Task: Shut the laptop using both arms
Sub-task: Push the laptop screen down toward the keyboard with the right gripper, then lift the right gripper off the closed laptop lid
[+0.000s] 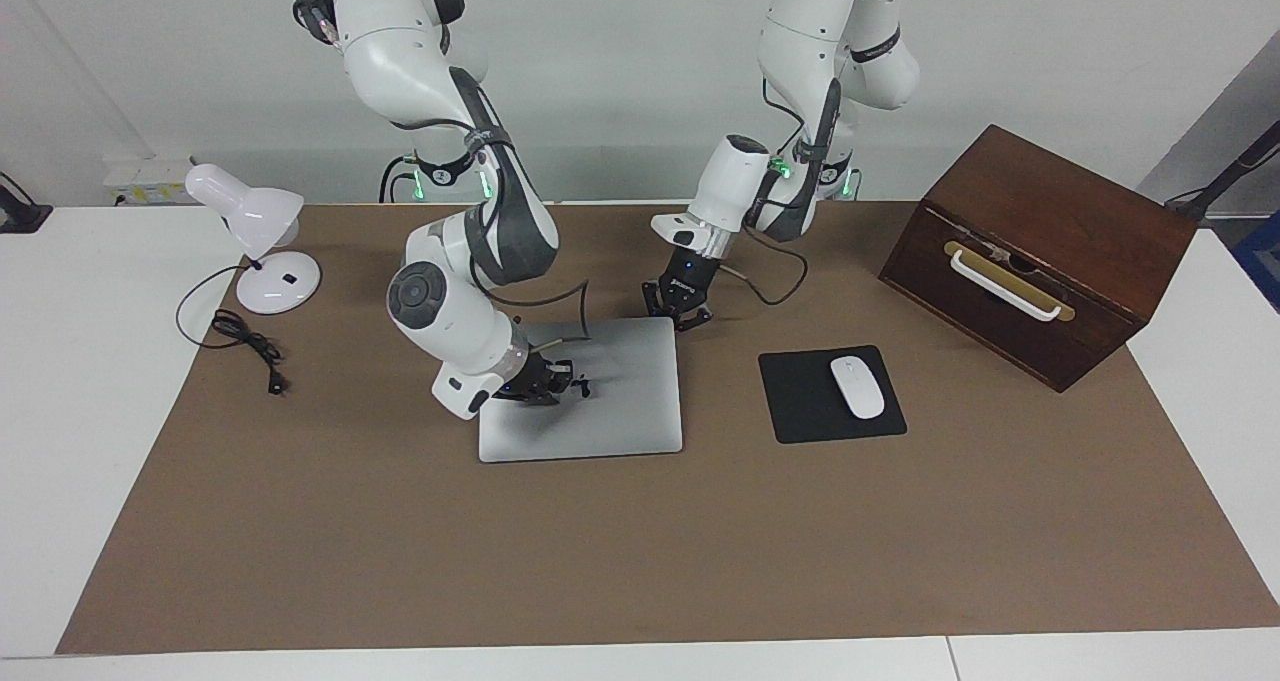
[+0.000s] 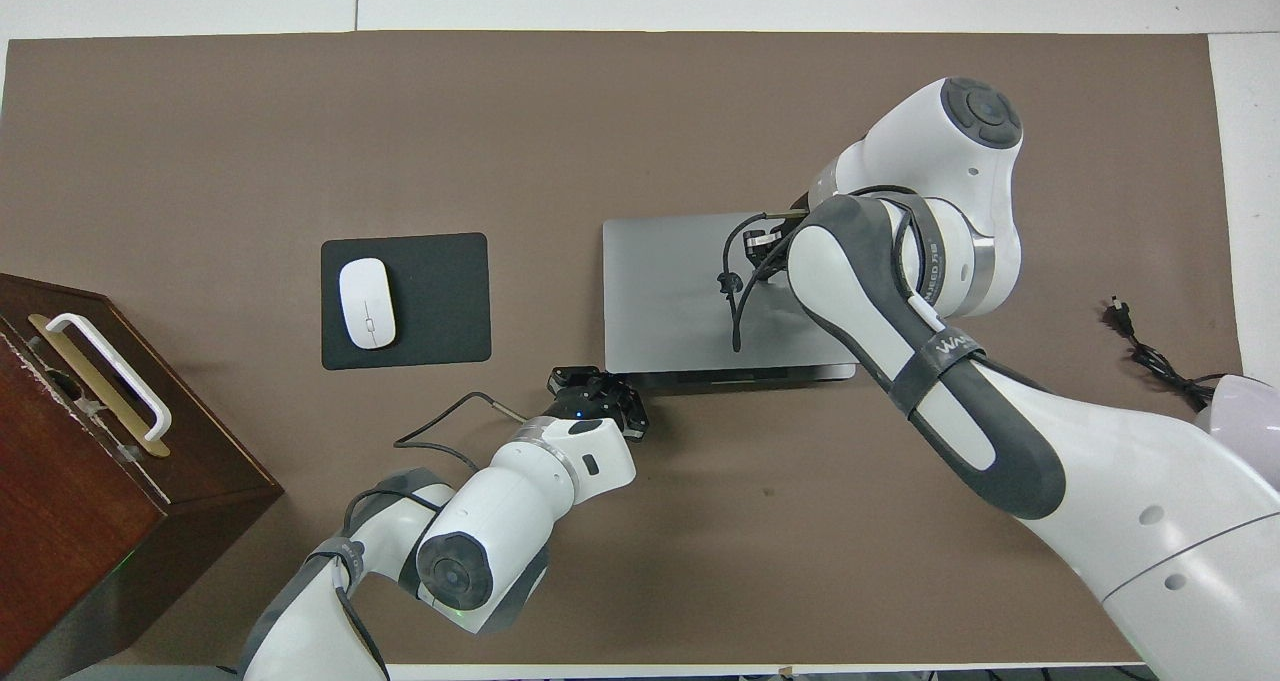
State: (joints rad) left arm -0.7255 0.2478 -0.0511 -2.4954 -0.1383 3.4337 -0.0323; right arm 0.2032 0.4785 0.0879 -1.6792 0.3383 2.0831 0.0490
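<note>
Laptop (image 1: 600, 386) lies mid-mat beside the mouse pad (image 1: 830, 393), its lid nearly flat. We press our right gripper (image 1: 550, 383) on the lid to seat it; our left gripper (image 1: 679, 312) braces the corner nearest the robots. We cannot tell either's finger state.

From my station the laptop (image 1: 610, 401) reads as smooth, matt silver-grey metal, lying on a flat matt brown mat (image 1: 640, 541) that looks like paper or card. The arms (image 1: 470, 241) have glossy white plastic shells with dark grey bands. I see a dark polished wooden box (image 1: 1050, 251), a matt black mouse pad (image 1: 800, 401) and a glossy white mouse (image 1: 857, 387).
</note>
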